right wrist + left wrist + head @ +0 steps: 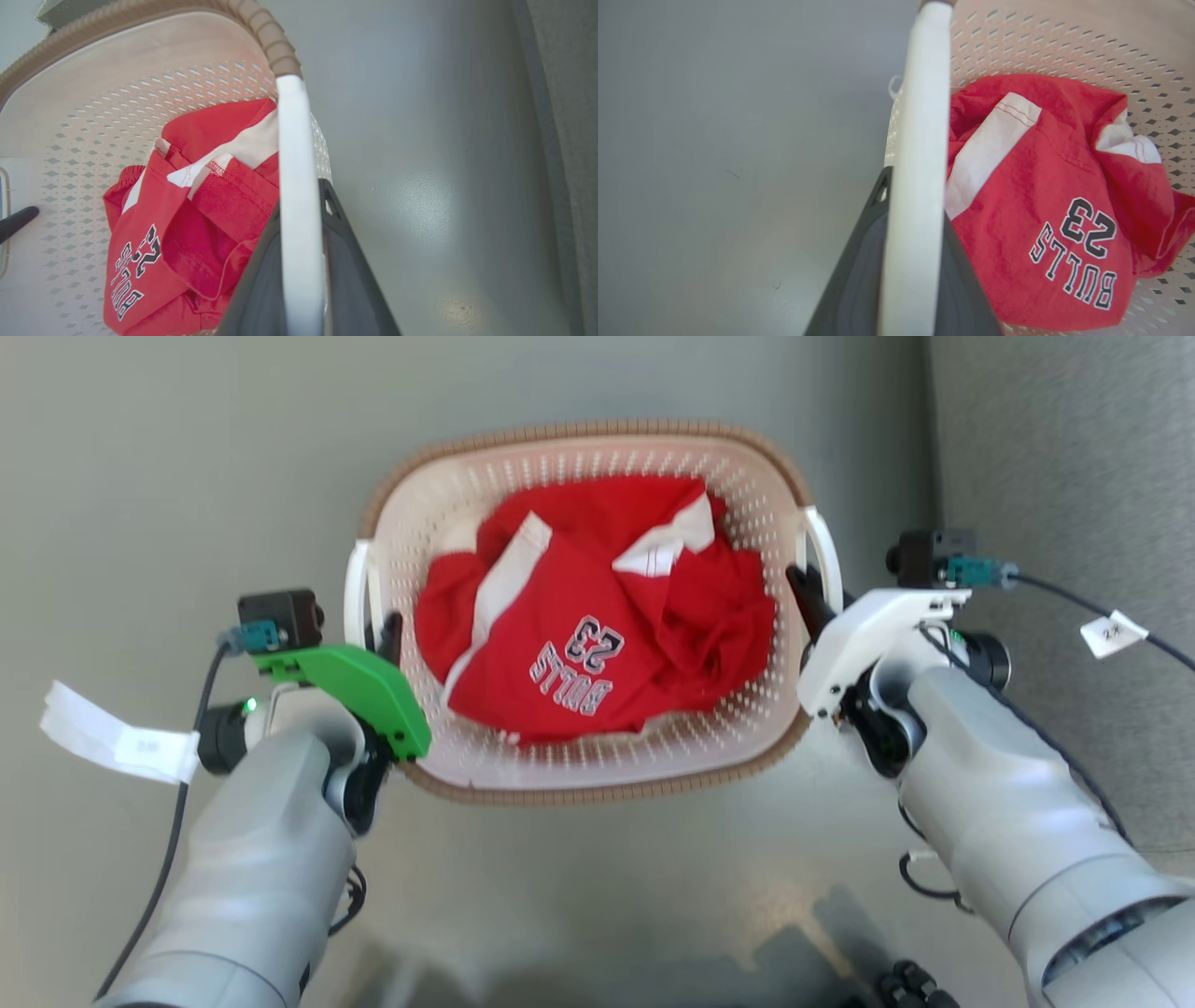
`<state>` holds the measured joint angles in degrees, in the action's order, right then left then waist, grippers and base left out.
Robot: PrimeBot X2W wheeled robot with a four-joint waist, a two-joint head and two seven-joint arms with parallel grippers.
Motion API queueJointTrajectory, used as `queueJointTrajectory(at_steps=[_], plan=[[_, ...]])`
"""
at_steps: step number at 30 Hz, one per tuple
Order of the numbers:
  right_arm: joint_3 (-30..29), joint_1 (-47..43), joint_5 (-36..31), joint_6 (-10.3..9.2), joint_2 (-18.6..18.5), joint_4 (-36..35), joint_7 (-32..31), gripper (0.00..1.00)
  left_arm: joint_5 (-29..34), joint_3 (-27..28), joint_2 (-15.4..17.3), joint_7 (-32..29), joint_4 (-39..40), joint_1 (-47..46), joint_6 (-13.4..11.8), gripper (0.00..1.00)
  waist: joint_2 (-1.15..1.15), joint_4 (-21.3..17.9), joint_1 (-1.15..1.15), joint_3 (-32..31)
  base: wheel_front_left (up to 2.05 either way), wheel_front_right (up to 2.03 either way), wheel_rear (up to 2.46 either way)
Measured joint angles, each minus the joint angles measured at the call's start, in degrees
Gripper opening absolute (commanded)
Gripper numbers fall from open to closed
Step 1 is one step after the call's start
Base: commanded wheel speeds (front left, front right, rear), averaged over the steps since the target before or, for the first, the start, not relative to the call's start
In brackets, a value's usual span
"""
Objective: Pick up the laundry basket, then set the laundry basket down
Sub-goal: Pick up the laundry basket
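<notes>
Laundry basket (pixel 597 429) with red shirt (pixel 597 616) inside, over grey floor (pixel 187 476), held from both sides. Left gripper (pixel 378 635) and right gripper (pixel 822 597) each clamped shut around a white side handle (pixel 920 140). Possible trouble: uneven lifting, tilting, a smooth handle sliding through the fingers (pixel 859 280).
</notes>
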<state>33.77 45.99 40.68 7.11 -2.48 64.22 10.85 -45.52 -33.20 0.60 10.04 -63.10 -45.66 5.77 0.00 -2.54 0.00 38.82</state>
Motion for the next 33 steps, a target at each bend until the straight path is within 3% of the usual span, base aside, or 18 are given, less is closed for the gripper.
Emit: queueJointTrajectory(at_steps=[33], plan=[[7.35, -15.19, 8.31, 0.0, 0.67, 3.02, -14.01, 0.0, -10.73, -7.21, -0.29, -9.58, -2.5, 17.71, 0.71, 0.0, 0.0, -1.15, 0.0, -27.15, 0.0, 0.0, 0.0]])
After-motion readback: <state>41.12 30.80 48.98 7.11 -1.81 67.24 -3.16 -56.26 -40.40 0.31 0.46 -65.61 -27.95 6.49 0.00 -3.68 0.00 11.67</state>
